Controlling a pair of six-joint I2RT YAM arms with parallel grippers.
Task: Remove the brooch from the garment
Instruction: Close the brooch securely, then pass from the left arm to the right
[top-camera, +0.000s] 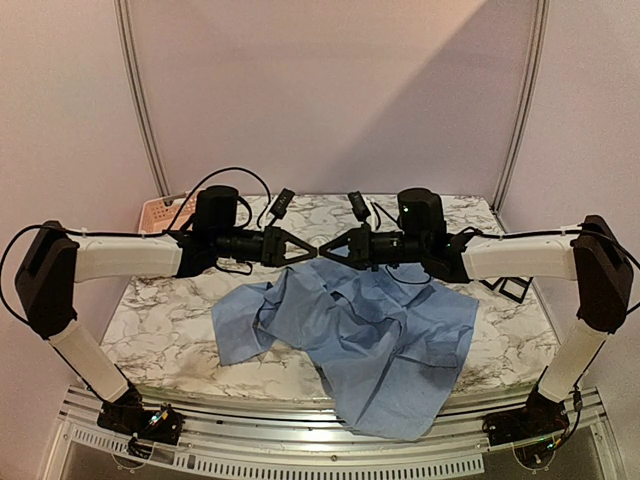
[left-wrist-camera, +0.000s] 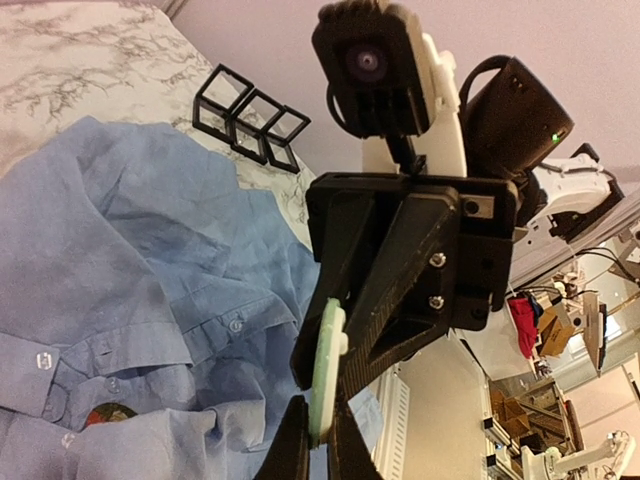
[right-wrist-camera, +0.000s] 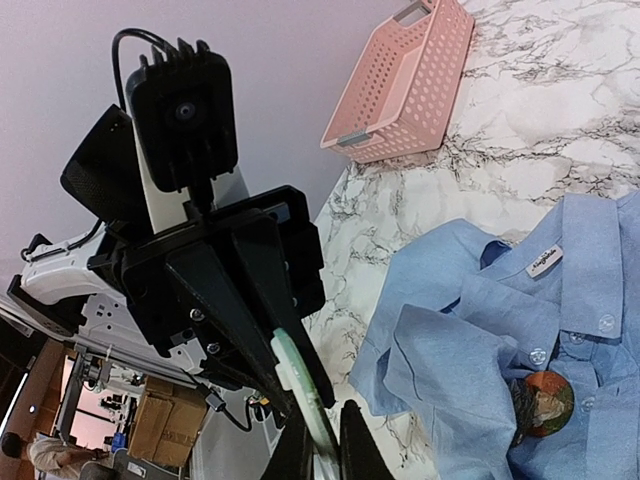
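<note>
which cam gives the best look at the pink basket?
Right wrist: the pink basket shows nearly whole, rim and holed side. Top external catches only a corner behind the left arm. Left wrist doesn't show it.

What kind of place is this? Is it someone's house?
Probably a robot lab or workshop, not a house. Two black-and-white robot arms, left and right, are fixed at the edge of a marble-patterned table, and brown cardboard boxes sit among clutter behind.
</note>
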